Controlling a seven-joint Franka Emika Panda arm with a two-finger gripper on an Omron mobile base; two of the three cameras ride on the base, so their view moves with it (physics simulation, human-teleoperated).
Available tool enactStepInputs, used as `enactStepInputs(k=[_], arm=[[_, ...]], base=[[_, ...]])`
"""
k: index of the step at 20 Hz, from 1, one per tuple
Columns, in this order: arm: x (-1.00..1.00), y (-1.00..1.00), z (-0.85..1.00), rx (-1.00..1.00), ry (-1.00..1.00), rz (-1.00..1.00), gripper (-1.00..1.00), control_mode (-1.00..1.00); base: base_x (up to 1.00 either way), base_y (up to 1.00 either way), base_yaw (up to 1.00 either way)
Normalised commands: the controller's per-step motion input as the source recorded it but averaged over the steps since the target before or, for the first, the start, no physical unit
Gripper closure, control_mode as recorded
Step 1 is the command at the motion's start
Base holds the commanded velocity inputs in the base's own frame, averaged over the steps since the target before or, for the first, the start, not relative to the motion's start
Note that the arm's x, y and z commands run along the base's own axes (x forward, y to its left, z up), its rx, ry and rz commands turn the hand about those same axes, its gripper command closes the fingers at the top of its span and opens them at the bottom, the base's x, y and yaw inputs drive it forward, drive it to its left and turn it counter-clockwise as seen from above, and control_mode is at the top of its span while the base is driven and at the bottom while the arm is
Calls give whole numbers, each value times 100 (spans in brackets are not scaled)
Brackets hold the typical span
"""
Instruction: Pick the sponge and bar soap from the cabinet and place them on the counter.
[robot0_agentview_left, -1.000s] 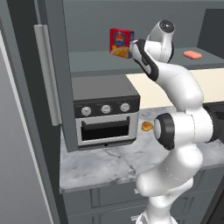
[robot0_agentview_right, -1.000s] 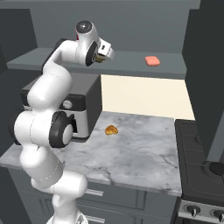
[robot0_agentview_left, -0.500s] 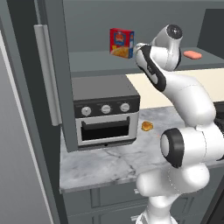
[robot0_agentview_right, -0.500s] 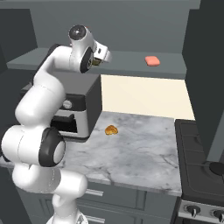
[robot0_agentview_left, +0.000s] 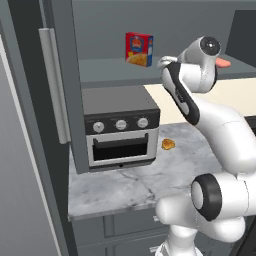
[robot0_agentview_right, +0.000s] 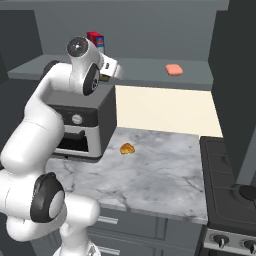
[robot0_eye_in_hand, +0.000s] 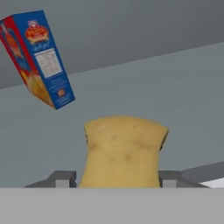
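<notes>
Claw: our two-finger gripper (robot0_eye_in_hand: 118, 177) is clamped on the dull tan-yellow rectangular sponge (robot0_eye_in_hand: 123, 151).
Sponge: raised at the level of the grey shelf (robot0_agentview_left: 110, 70) of the dark grey cabinet (robot0_agentview_left: 62, 80).
Soap: flat salmon-pink bar (robot0_agentview_right: 174, 69) lies on that shelf, well apart.
Box: red and blue cardboard box (robot0_eye_in_hand: 37, 59) stands on the shelf, near our claw.

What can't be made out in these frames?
- Gripper contact on the sponge, hand view: the grey band cuts off the fingertips, so pad contact is hidden.
- Gripper, left base view: the robot's own wrist covers it and the sponge.
- Bar soap, left base view: partly behind the arm's joint; clear in the right base view.
- Cereal box print, hand view: too small and blurred to read.
- Orange lump on the counter: too small to identify.
</notes>
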Motion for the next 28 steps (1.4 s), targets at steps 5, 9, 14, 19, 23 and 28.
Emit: enactStepInputs(k=[5,9,14,19,23,28], arm=[[-56,-5,2,0,8,-3,100,-100],[-54,-7,0,0,11,-8,100,-100],[-56,-15,-1,0,10,-11,100,-100],[-44,-24,-16,0,7,-12,100,-100],[-25,-27,-32,-2,5,-9,100,-100],[-19,-33,-40,0,7,-7,100,-100]], base=[[0,0,0],[0,0,0],[0,0,0],[0,0,0],[0,0,0],[0,0,0]])
